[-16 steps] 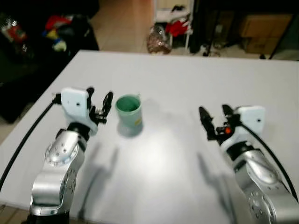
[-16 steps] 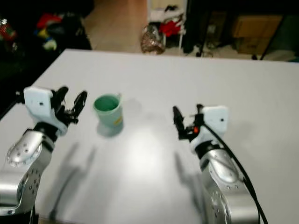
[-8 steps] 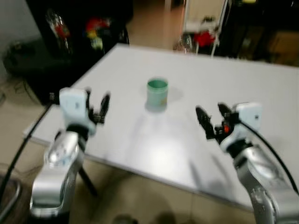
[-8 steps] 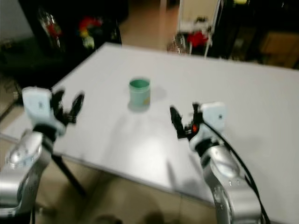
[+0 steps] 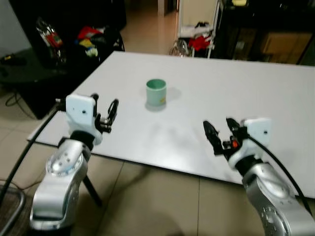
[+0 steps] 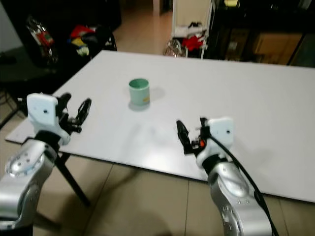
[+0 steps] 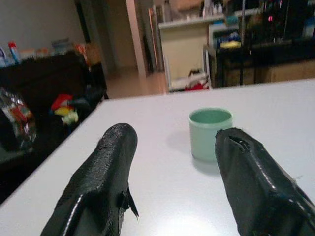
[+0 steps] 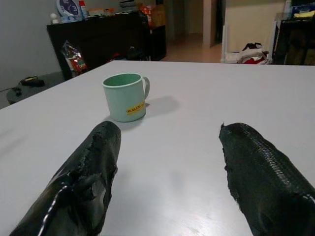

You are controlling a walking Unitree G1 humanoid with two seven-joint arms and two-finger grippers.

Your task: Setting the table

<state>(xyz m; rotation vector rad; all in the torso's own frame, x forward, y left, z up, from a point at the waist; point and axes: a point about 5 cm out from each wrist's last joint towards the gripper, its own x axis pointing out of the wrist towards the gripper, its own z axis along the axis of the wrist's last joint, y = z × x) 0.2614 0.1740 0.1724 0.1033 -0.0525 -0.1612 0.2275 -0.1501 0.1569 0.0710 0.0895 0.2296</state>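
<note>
Toward the table's (image 5: pixel 275 88) far left stood the mug (image 5: pixel 156 92), ahead of both empty, spread grippers, left gripper (image 5: pixel 105 114) nearer than right gripper (image 5: pixel 220 133)

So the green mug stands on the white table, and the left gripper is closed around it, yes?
Not quite. The green mug does stand on the white table, but the left gripper is open and well apart from it, near the table's edge. The left eye view shows this.
</note>
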